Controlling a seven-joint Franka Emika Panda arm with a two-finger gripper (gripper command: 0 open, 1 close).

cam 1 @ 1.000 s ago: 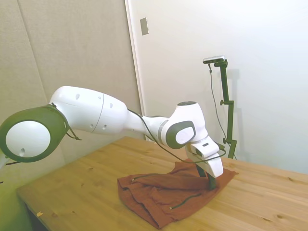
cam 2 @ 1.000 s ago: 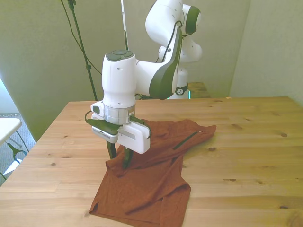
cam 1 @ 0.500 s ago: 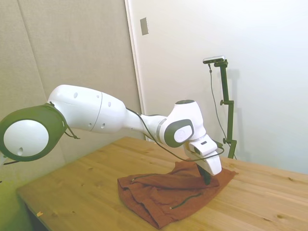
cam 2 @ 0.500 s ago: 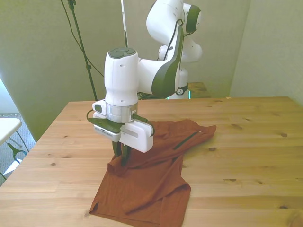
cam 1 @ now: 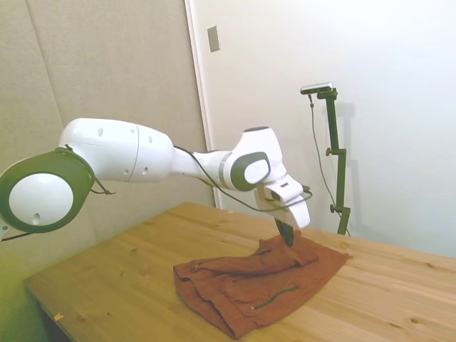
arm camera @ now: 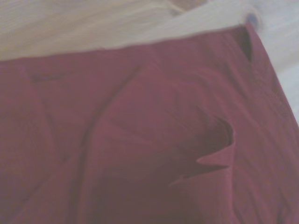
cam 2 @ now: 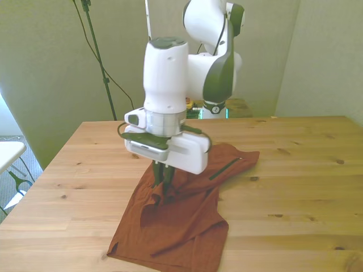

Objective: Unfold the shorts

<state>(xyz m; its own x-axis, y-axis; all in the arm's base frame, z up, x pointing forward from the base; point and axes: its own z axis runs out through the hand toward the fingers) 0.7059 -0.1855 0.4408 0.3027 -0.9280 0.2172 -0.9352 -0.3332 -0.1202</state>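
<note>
The rust-orange shorts point(cam 2: 182, 225) lie wrinkled and folded on the wooden table point(cam 2: 300, 187), with a thin dark cord line point(cam 2: 222, 168) running toward the front view's right. My gripper point(cam 2: 163, 190) stands over their upper middle, shut on a pinch of cloth that rises in a small peak to the fingers. From the side, the gripper point(cam 1: 288, 238) holds a fold of the shorts point(cam 1: 242, 288) lifted off the table. Close up, mostly creased cloth point(arm camera: 140, 140) shows in the wrist view.
Bare wood point(cam 1: 135, 274) surrounds the shorts on all sides. The table's near edge in the front view is out of sight. A wall panel stands behind the table in the side view.
The gripper has closed on the cloth and risen, shifting toward the front view's right. The pinched fold has come up with it.
</note>
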